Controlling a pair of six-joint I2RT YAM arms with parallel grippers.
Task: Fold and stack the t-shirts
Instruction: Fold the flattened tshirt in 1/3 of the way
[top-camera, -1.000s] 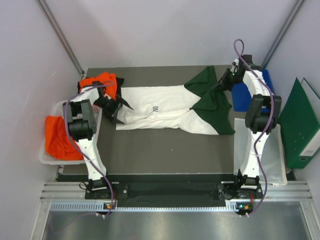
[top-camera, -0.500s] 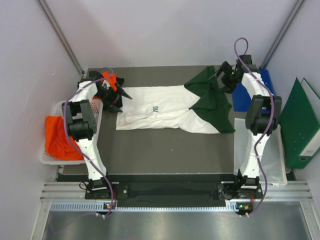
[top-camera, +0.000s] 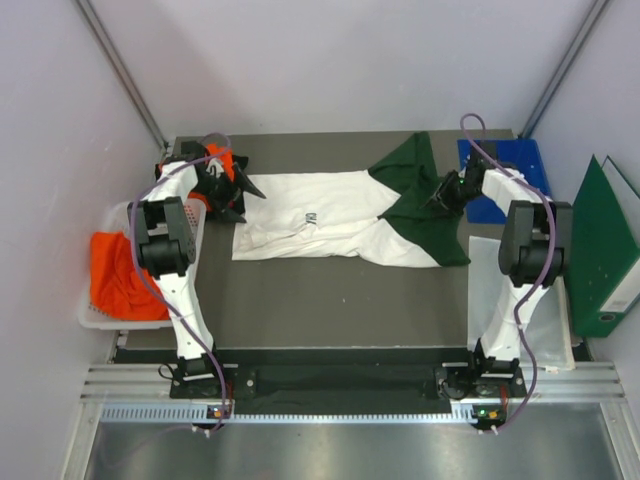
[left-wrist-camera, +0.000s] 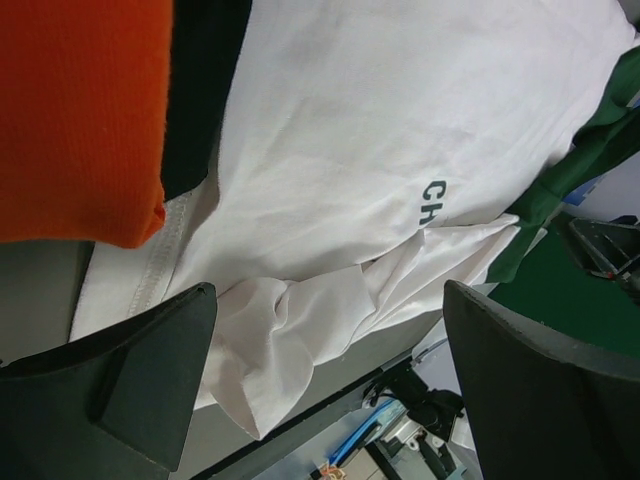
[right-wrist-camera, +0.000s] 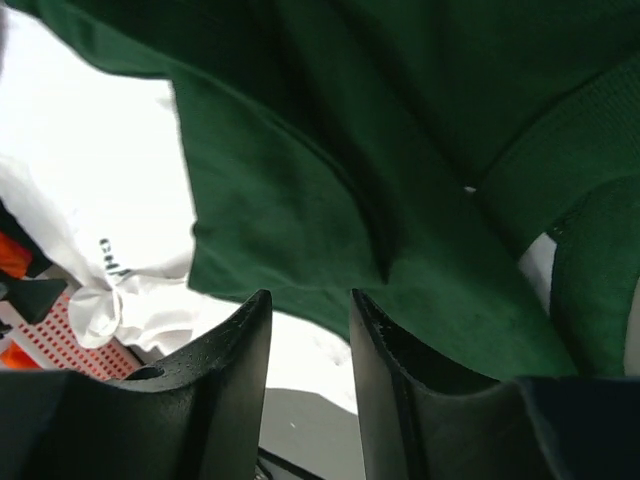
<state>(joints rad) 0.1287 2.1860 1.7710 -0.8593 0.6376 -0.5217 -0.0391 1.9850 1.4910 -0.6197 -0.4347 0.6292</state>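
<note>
The white t-shirt (top-camera: 320, 215) with dark green sleeves (top-camera: 425, 215) lies spread across the grey table, hem to the left and sleeves to the right. My left gripper (top-camera: 240, 200) is wide open and empty over the crumpled hem; the left wrist view (left-wrist-camera: 325, 385) shows the white cloth (left-wrist-camera: 330, 120) with black "CH" print. An orange t-shirt (top-camera: 222, 160) lies at the back left under my left arm and shows in the left wrist view (left-wrist-camera: 80, 110). My right gripper (top-camera: 438, 195) hovers over the green sleeve (right-wrist-camera: 380, 150), jaws a narrow gap apart with nothing between them (right-wrist-camera: 310, 335).
A white mesh basket (top-camera: 95, 318) off the table's left edge holds another orange shirt (top-camera: 118, 272). A blue flat object (top-camera: 495, 180) lies at the back right. A green folder (top-camera: 595, 245) leans at the far right. A pale sheet (top-camera: 545, 300) lies under the right arm.
My right gripper has come down and toward the table's front from the back right corner onto the green sleeve. My left gripper moved back toward the orange shirt, then stayed.
</note>
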